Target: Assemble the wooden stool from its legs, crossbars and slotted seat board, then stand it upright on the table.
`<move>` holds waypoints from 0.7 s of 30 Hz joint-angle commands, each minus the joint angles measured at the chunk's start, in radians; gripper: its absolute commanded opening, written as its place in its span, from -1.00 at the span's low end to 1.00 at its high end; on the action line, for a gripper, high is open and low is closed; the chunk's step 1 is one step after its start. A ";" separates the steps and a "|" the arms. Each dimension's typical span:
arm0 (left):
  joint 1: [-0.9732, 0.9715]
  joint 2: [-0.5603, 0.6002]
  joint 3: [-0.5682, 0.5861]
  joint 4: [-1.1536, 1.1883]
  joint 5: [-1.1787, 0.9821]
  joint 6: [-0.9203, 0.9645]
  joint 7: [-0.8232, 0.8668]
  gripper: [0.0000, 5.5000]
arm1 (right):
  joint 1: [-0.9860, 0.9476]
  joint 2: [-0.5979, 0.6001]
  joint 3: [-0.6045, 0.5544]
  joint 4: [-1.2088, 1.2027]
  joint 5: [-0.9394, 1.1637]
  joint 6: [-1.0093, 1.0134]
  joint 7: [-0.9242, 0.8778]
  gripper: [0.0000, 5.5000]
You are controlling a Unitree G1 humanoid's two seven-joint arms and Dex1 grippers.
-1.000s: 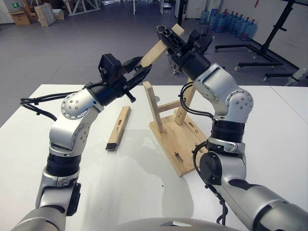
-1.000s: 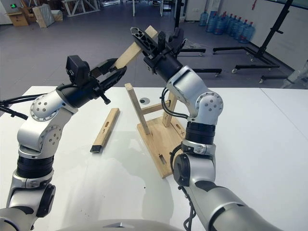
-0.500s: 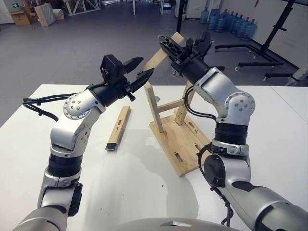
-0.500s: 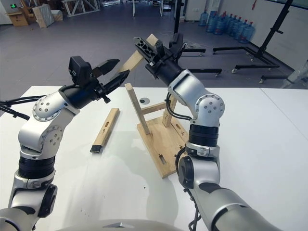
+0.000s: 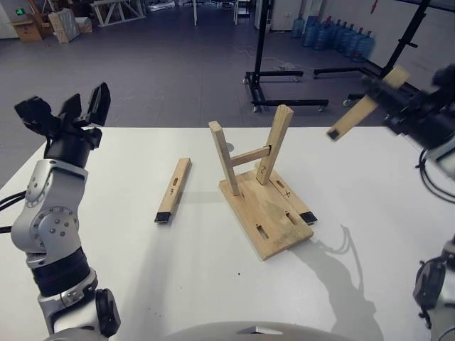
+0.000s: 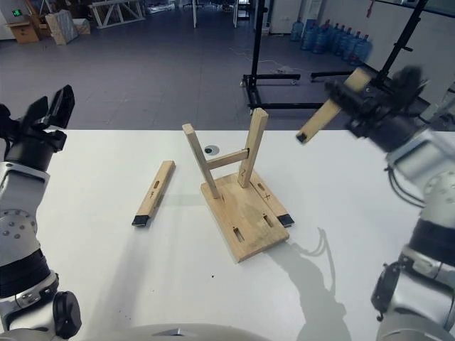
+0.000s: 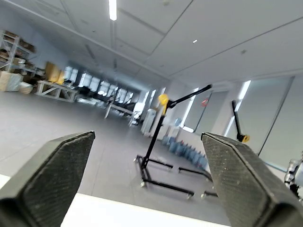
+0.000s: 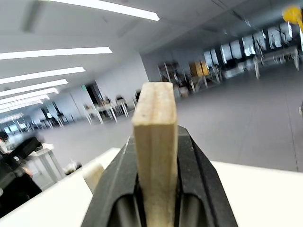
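Stool seat board [image 5: 274, 226] sits slots-up mid-table, two legs [image 5: 225, 158] and crossbar [image 5: 249, 156] in. I've got the right gripper [image 8: 156, 187] clamped on another crossbar, held high to clear them. Left gripper [image 5: 65, 112] spread, empty.

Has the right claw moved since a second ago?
Yes. The right claw, shut on the wooden crossbar, has swung to the robot's right, from above the half-built stool to well beside it.

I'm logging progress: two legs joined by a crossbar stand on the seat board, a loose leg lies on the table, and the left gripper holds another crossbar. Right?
No: the right gripper holds that crossbar, as the right wrist view shows; the left gripper is open and empty.
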 commanded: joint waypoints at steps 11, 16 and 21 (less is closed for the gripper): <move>0.050 -0.040 -0.109 0.048 0.087 -0.038 -0.045 0.50 | -0.151 0.260 0.120 0.654 -0.382 -0.403 0.093 -0.86; 0.052 -0.046 -0.130 0.044 0.101 -0.036 -0.049 0.50 | -0.173 0.296 0.116 0.743 -0.414 -0.435 0.130 -0.86; 0.052 -0.052 -0.140 0.041 0.108 -0.034 -0.050 0.50 | -0.198 0.302 0.106 0.812 -0.445 -0.469 0.146 -0.86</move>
